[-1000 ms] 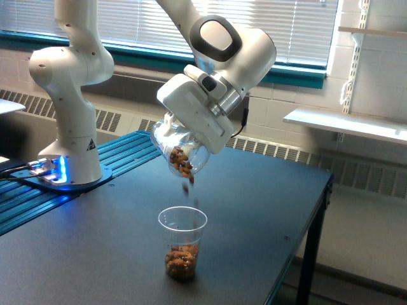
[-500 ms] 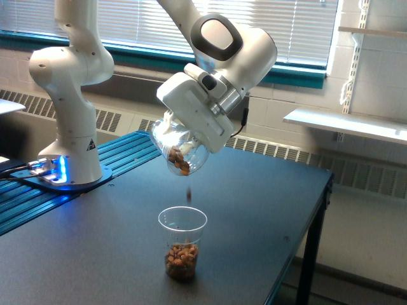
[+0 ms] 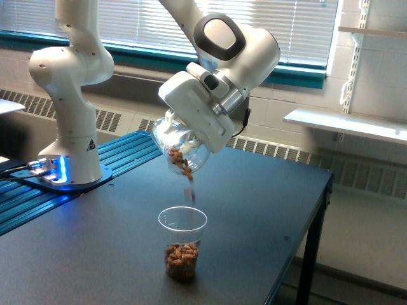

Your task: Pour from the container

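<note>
1. The gripper (image 3: pixel 181 136) holds the container (image 3: pixel 181 151), a rounded clear plastic jar, well above the dark table (image 3: pixel 267 210). The white gripper housing covers the jar's upper side

2. Jaw state: the fingers are hidden behind the housing and the jar, so their width cannot be read directly. The jar hangs from the gripper with no other support, so the jaws are judged closed on it

3. Governing relation: the jar's long axis is tilted steeply, mouth down and toward the exterior view's right. Its lip sits almost straight above the open rim of the clear disposable cup (image 3: pixel 182 244), which stands upright on the table, apart from the jar with clear air between

4. Contents: brown nuts (image 3: pixel 180 160) are bunched at the jar's lower lip. A few falling pieces (image 3: pixel 189 190) are in the air between lip and cup. More nuts lie in the cup's lower part

5. Change from the earlier frames: the wrist and jar have shifted very slightly toward the exterior view's right. Fewer nuts appear in the jar than a second ago. The falling pieces show at a different height. The cup has not moved

6. Judgement: pouring is well advanced. The stream depends on the lip staying over the cup's rim; any sideways drift would drop nuts on the table
</note>
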Controlling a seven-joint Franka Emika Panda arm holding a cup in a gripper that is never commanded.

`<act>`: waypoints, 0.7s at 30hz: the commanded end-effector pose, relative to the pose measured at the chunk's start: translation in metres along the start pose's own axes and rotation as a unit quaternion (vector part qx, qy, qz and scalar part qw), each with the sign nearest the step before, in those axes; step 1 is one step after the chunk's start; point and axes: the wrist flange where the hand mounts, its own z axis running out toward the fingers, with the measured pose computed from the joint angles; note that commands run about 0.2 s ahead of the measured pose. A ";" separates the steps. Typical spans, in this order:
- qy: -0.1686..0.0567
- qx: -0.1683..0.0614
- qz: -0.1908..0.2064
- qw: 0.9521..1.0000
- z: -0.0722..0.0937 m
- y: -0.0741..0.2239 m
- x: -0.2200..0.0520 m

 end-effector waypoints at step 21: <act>-0.002 -0.012 -0.011 1.000 -0.008 -0.007 -0.001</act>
